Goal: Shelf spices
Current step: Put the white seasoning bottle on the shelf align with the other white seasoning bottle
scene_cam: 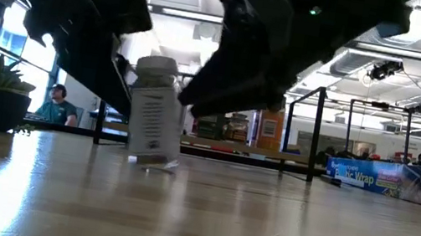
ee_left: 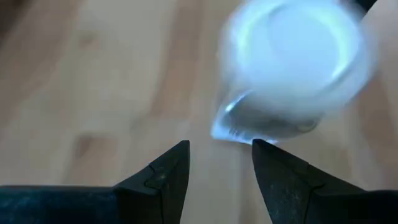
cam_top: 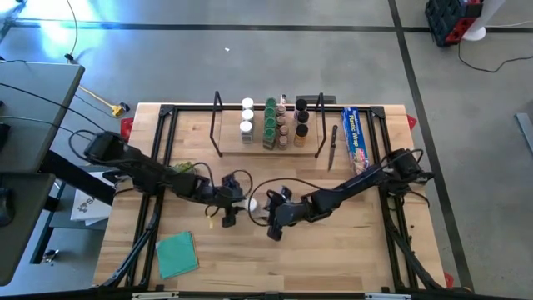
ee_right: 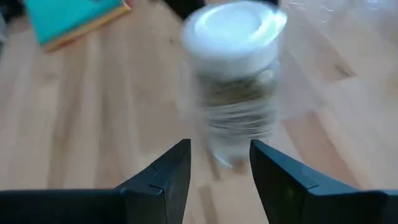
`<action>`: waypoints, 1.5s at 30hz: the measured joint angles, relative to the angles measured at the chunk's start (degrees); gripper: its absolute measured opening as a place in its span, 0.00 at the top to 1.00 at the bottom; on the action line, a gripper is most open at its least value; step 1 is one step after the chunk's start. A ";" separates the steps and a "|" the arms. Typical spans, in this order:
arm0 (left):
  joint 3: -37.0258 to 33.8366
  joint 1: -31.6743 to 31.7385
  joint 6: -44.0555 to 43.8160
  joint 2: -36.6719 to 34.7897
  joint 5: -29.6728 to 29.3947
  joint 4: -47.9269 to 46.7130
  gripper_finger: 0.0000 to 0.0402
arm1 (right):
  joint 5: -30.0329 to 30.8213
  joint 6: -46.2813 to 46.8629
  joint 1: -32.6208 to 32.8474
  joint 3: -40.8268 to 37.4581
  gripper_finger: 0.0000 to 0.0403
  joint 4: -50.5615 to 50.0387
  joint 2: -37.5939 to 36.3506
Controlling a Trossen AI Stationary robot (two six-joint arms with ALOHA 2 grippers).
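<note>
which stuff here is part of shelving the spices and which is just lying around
Job: loose white-lidded spice jar tilted on the table between both grippers; shelf; jars already on the shelf.
Lying about: blue wrap box; teal square; knife.

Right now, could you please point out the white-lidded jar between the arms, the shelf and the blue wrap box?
White-lidded jar (scene_cam: pixel 155 113): low view, on its label.
Shelf (cam_top: pixel 229 137): high view, on bare board left of the jars.
Blue wrap box (cam_top: pixel 357 139): high view, on its top face.
</note>
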 joint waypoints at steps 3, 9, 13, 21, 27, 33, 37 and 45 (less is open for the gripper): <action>0.02 -1.71 -3.21 -3.58 -3.91 -8.40 0.58 | 3.31 1.91 0.07 0.00 0.61 -4.46 -1.09; 0.03 -4.18 -4.02 -5.02 -3.58 -7.28 0.58 | 5.11 4.36 -1.09 0.00 0.61 -7.29 -1.23; 0.06 -5.32 -4.05 -3.50 -1.74 -4.10 0.58 | 4.63 4.03 -1.09 0.00 0.61 -7.73 -0.64; 0.03 -6.91 -4.67 -3.81 -3.33 0.42 0.58 | 5.82 4.42 0.31 0.00 0.61 -15.15 -0.62; 0.03 -7.38 -5.37 -4.28 -6.17 5.81 0.57 | 6.27 6.31 0.81 0.00 0.61 -16.73 -0.64; 0.05 -5.67 -4.67 -3.57 -4.18 7.86 0.46 | 6.65 6.31 0.85 0.00 0.61 -16.61 -0.64; 0.06 -5.59 -1.34 -2.77 -1.99 11.68 0.36 | 6.66 6.31 1.29 0.00 0.61 -16.45 -0.64; 0.03 -7.05 8.41 3.20 -8.08 21.12 0.32 | 7.68 6.55 1.47 0.00 0.61 -16.30 -0.64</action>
